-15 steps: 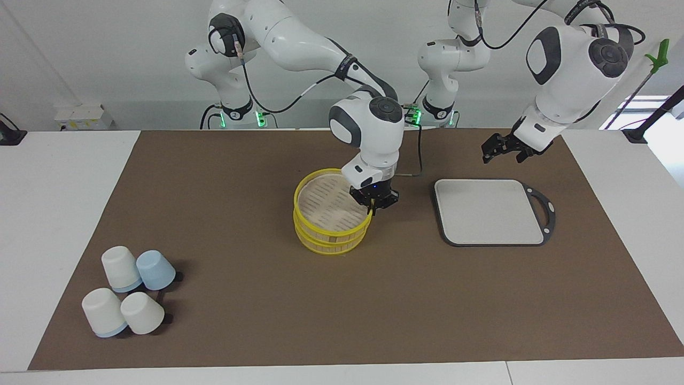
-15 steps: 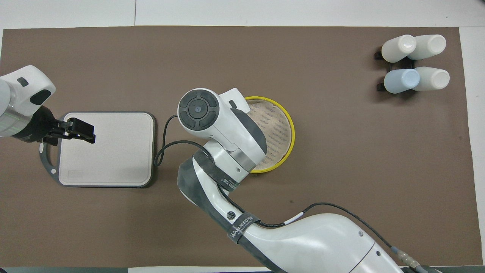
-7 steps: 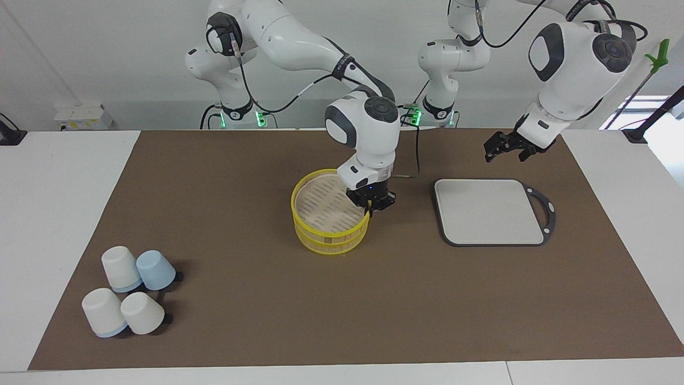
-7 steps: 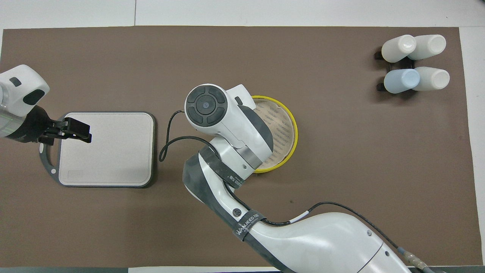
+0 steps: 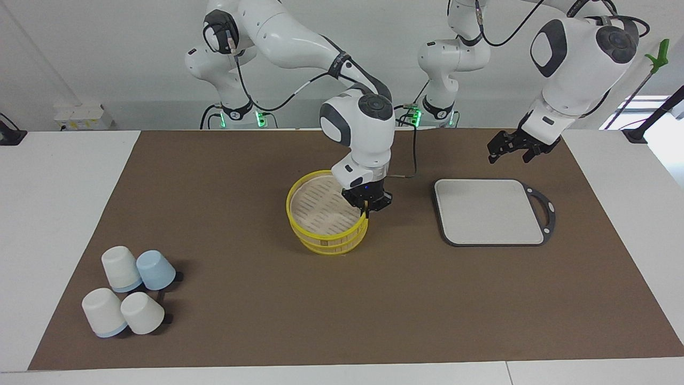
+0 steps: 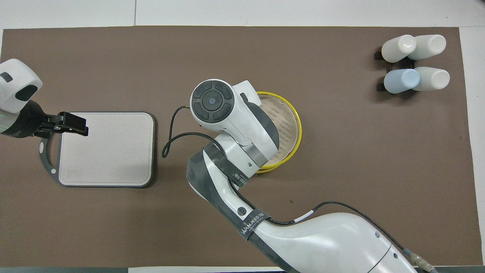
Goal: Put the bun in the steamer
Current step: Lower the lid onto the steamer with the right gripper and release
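The steamer (image 5: 319, 206) stands at the middle of the mat, its slatted floor bare. My right gripper (image 5: 366, 210) is shut on the yellow rim of the upper tier, on the side toward the tray. That tier sits tilted and offset from the lower one, toward the right arm's end of the table. From overhead the right arm's wrist covers this grip and part of the steamer (image 6: 287, 120). My left gripper (image 5: 508, 147) hangs open and holds nothing, up in the air over the tray's handle end (image 6: 72, 125). The bun is out of view in both views.
A grey tray (image 5: 489, 213) with a black handle lies bare toward the left arm's end (image 6: 106, 151). Several upturned cups (image 5: 128, 291) cluster at the mat's corner far from the robots, toward the right arm's end (image 6: 415, 62). A black cable (image 6: 168, 140) loops beside the steamer.
The right gripper, shut on the rim, has pulled the upper tier toward the right arm's end of the table. The left gripper has hardly moved.
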